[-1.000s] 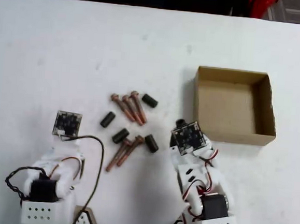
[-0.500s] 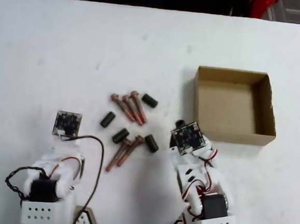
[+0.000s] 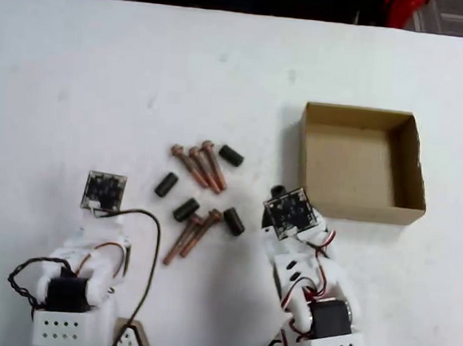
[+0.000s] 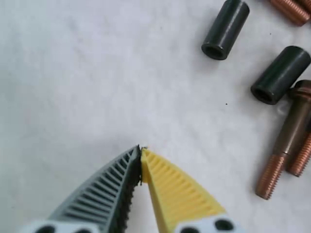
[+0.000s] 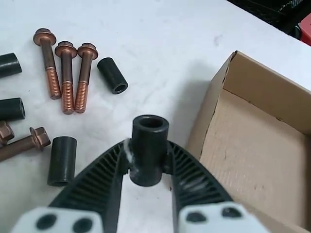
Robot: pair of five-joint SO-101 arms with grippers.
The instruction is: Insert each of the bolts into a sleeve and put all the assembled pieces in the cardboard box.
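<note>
My right gripper (image 5: 148, 148) is shut on a black sleeve (image 5: 150, 127), held upright just above the table beside the cardboard box (image 5: 265, 145). From above, that sleeve (image 3: 277, 194) shows just left of the box's (image 3: 364, 163) near corner. Three copper bolts (image 3: 200, 166) lie side by side mid-table, and two more bolts (image 3: 190, 235) lie nearer the arms. Loose black sleeves (image 3: 231, 155) (image 3: 166, 185) (image 3: 185, 210) (image 3: 233, 221) lie around them. My left gripper (image 4: 141, 148) is shut on nothing, low over bare table, with two sleeves (image 4: 225, 29) (image 4: 281, 74) and a bolt (image 4: 286, 141) off to its side.
The open box holds nothing and its near wall (image 3: 365, 209) stands close to my right arm (image 3: 317, 308). My left arm (image 3: 78, 281) sits at the front left with a looping black cable (image 3: 155, 251). White table stretches far back and to the left.
</note>
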